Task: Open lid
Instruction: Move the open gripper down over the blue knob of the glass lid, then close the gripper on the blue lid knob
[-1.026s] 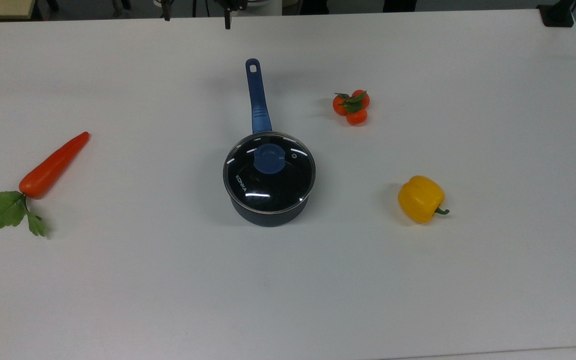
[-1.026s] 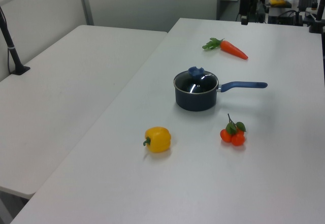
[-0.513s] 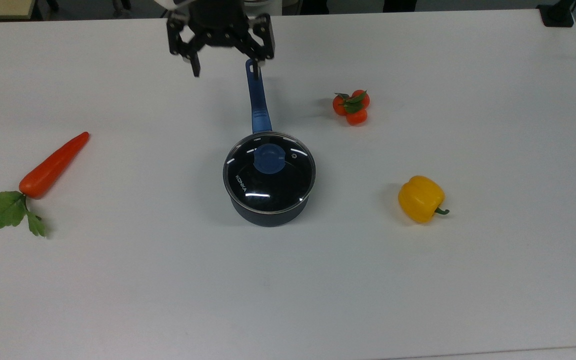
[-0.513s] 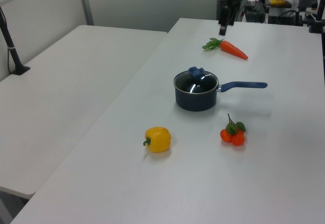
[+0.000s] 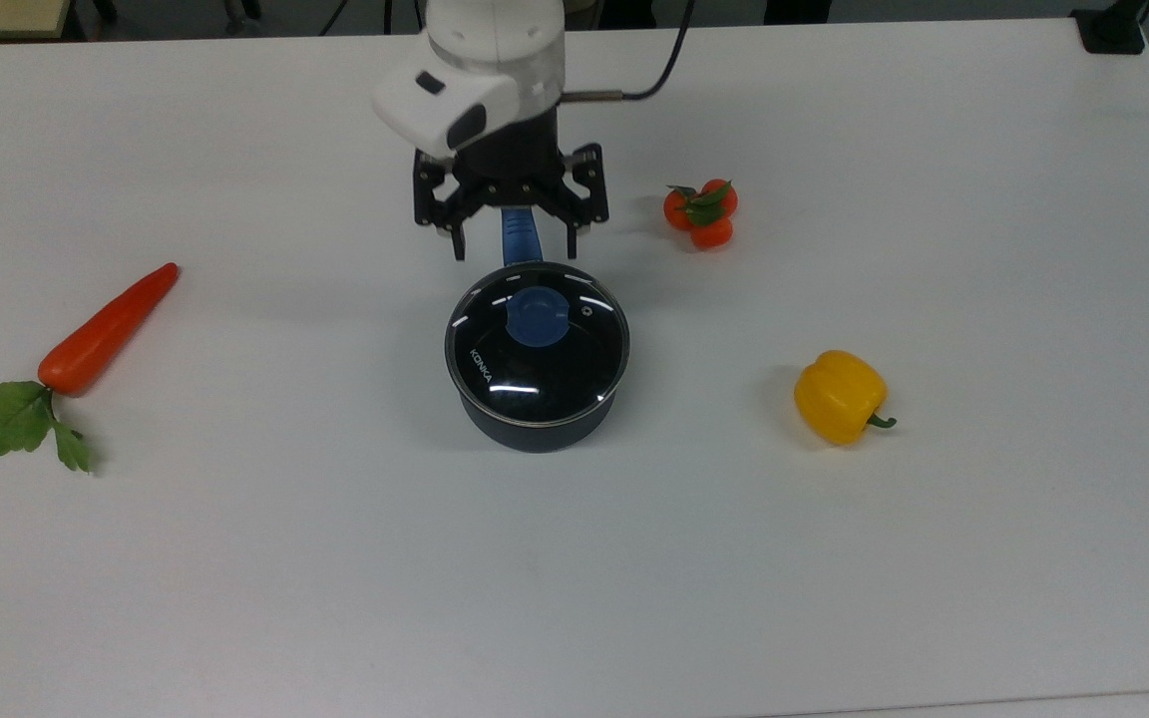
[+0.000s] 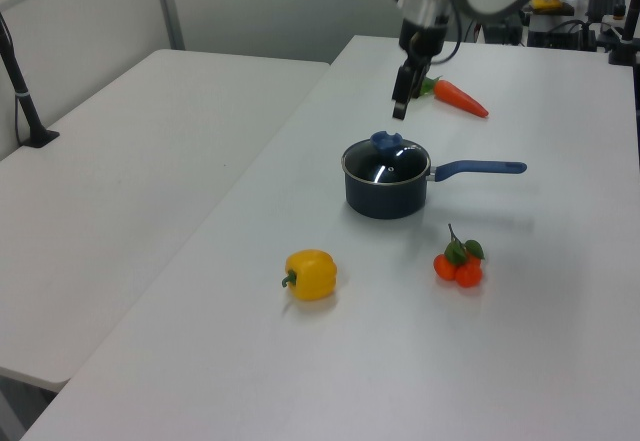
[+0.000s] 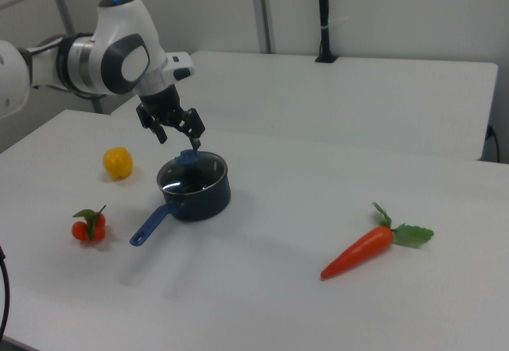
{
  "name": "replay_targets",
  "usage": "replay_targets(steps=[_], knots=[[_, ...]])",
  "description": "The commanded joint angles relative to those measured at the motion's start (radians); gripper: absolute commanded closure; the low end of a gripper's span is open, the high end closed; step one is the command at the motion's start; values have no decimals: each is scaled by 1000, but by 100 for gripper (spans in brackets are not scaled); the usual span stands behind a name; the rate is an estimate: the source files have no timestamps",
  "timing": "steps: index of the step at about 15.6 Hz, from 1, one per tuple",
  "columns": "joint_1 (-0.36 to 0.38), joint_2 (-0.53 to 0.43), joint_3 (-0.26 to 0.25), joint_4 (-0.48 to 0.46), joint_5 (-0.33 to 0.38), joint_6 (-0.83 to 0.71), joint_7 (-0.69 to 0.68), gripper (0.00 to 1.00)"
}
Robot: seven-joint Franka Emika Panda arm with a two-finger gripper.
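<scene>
Hovering above the saucepan (image 5: 535, 419), your gripper (image 5: 513, 246) hangs with its two fingers spread wide and nothing between them. From the top view it sits over the pan's long blue handle (image 5: 518, 231), just short of the rim; from the right view the gripper (image 7: 178, 138) hangs above and slightly toward the right view's left of the pan, clear of it.

Your target, the lid (image 5: 538, 345), rests flat and closed on the saucepan, its metal rim seated all the way round (white "KONKA" lettering reads along the top view's left side of the glass). The blue knob (image 5: 536, 316) stands upright at the lid's middle, untouched, with the small steam hole just beside it toward the top view's right.

Around the saucepan on the white table (image 5: 983, 558): a carrot (image 5: 106, 328) lies well apart toward the top view's left, a yellow pepper (image 5: 840, 396) sits well apart toward the top view's right, and a cluster of small tomatoes (image 5: 701, 213) lies near the handle's side, also toward the top view's right.

In the left view the gripper (image 6: 399, 103) hangs above the knob, between the saucepan and the carrot.
</scene>
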Motion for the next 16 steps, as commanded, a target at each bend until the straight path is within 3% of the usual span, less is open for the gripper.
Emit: replay_targets(steps=[1,6,8,16], knots=[[25,62,-4,-1,-48,83,13,0],[23,96,-3,-1,-71,100,13,0],[23,96,-3,-1,-69,102,15,6],[25,99,1,-1,-51,102,27,14]])
